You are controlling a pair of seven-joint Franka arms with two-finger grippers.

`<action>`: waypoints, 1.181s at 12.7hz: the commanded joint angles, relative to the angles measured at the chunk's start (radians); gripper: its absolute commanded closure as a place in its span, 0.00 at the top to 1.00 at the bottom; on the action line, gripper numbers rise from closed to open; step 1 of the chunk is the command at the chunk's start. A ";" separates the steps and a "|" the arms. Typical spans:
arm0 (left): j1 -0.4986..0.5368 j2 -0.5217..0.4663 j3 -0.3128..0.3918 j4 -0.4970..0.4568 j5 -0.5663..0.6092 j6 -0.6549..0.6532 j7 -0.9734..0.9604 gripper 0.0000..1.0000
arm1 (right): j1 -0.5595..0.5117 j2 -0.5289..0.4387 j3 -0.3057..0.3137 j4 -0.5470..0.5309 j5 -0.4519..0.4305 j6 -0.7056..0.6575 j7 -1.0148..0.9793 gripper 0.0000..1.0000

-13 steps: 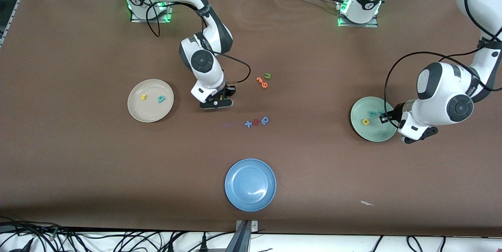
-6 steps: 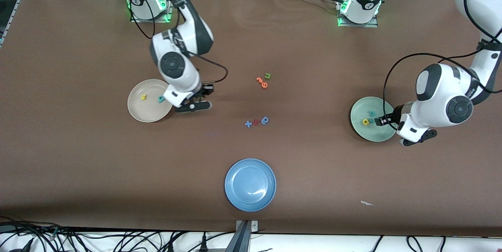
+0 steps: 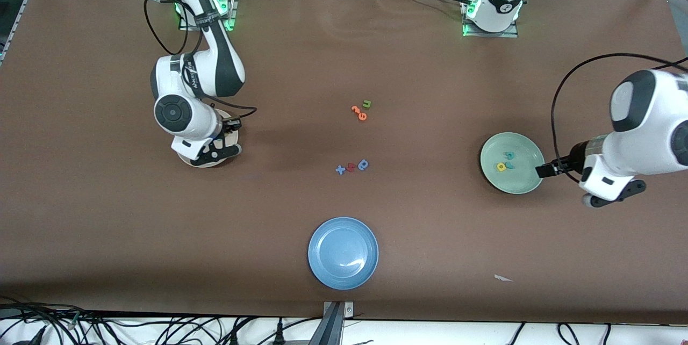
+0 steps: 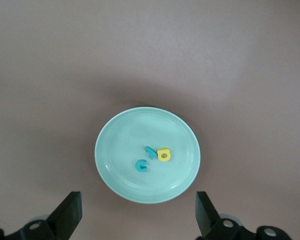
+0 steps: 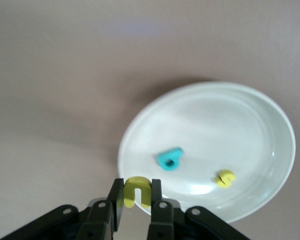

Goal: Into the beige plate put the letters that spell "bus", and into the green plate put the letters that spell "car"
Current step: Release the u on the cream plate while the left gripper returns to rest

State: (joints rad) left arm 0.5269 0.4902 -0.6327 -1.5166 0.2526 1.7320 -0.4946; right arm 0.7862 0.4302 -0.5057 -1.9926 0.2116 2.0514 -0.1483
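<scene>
The left gripper [image 4: 135, 220], jaws spread and empty, hangs by the green plate [image 3: 524, 186] holding teal c [image 4: 141, 165], teal r [image 4: 150, 151] and yellow a [image 4: 164, 155], while the right gripper [image 5: 136, 200], bent down over the beige plate [image 5: 270, 130], pinches the yellow u [image 5: 136, 191] above teal b [image 5: 170, 160] and yellow s [image 5: 225, 178].

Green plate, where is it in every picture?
Front view: the green plate is at the left arm's end of the table, beside the left pincer.
Left wrist view: mid-picture, with the open pincer's fingers either side.
Right wrist view: not in it; the plate there is the beige plate.
Shared landmark: the yellow a lying in the green plate.
</scene>
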 commanded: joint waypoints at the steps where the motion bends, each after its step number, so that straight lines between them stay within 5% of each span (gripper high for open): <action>1: -0.001 0.007 -0.019 0.143 0.019 -0.119 0.011 1.00 | 0.010 -0.008 -0.051 -0.083 0.008 0.027 -0.088 0.07; 4: -0.001 0.005 -0.022 0.223 0.008 -0.179 0.123 0.99 | 0.010 -0.004 -0.053 -0.158 0.009 0.139 -0.100 0.13; 6: -0.014 0.005 -0.021 0.249 0.013 -0.203 0.172 1.00 | 0.007 0.004 -0.053 -0.157 0.011 0.136 -0.100 0.50; 7: -0.040 0.005 -0.013 0.271 0.011 -0.207 0.195 1.00 | 0.007 0.002 -0.053 -0.153 0.011 0.132 -0.096 0.87; 8: -0.092 -0.013 0.010 0.294 0.007 -0.236 0.208 1.00 | 0.008 0.002 -0.053 -0.150 0.011 0.128 -0.093 0.99; 14: -0.408 -0.114 0.495 0.326 -0.239 -0.247 0.364 0.98 | 0.010 -0.010 -0.053 0.010 0.011 -0.064 -0.047 0.99; 15: -0.424 -0.127 0.522 0.299 -0.266 -0.241 0.370 0.98 | 0.011 -0.010 -0.053 0.061 0.009 -0.118 -0.024 1.00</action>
State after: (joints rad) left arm 0.1637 0.4166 -0.2025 -1.1774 0.0402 1.5025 -0.1773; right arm 0.7896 0.4299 -0.5529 -2.0220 0.2117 2.0384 -0.2075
